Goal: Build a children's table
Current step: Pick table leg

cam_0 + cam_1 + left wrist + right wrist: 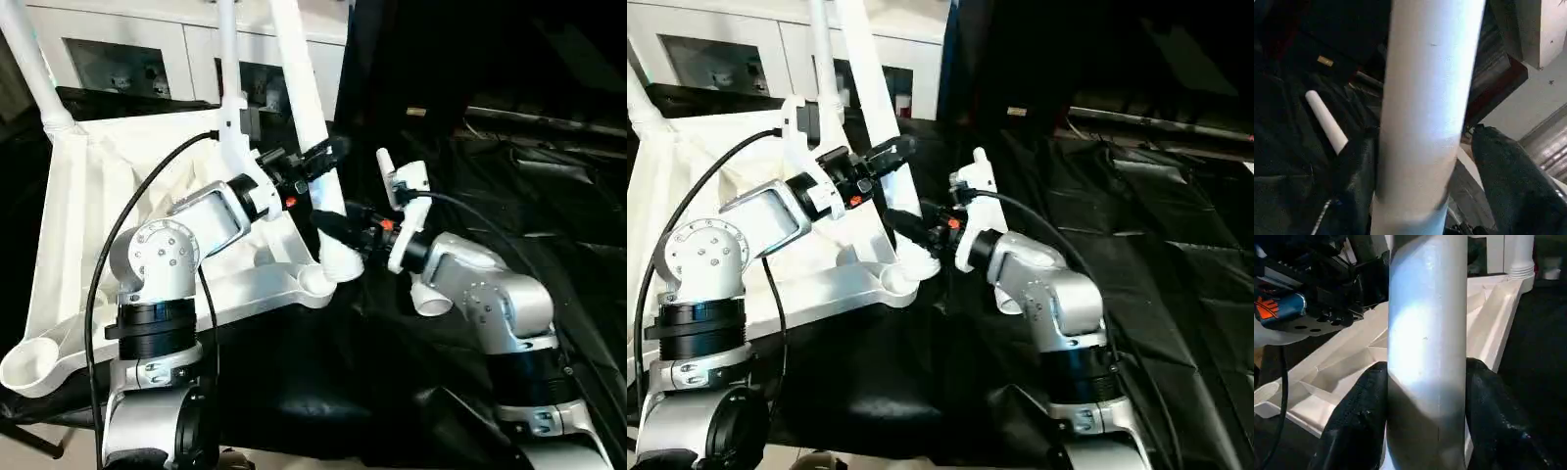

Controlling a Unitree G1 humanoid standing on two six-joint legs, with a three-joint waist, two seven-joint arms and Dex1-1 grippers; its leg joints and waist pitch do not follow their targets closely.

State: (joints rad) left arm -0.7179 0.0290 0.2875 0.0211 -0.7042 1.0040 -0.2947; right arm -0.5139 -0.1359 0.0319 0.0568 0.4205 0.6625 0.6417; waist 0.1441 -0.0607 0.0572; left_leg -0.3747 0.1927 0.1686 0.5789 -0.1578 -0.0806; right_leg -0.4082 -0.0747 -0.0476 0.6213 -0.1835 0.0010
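The white tabletop [78, 225] lies upside down with its ribbed underside up. Two legs [29, 59] [228, 59] stand in its far corner sockets. A third white leg [312, 108] leans over the near right socket [315, 282], its lower end [343, 262] at the socket's rim; whether it is seated I cannot tell. My right gripper [333, 223] is shut on this leg low down, one finger [1356, 426] on each side. My left gripper [318, 162] straddles the leg higher up, fingers [1354, 186] close to it with a thin gap. Another leg [1327, 122] lies loose on the black cloth.
A white cabinet with glass doors [127, 49] stands behind the tabletop. Black cloth [549, 196] covers the surface to the right, with cables along its far edge. The near left corner socket [24, 362] is open. Black cables run over my left arm.
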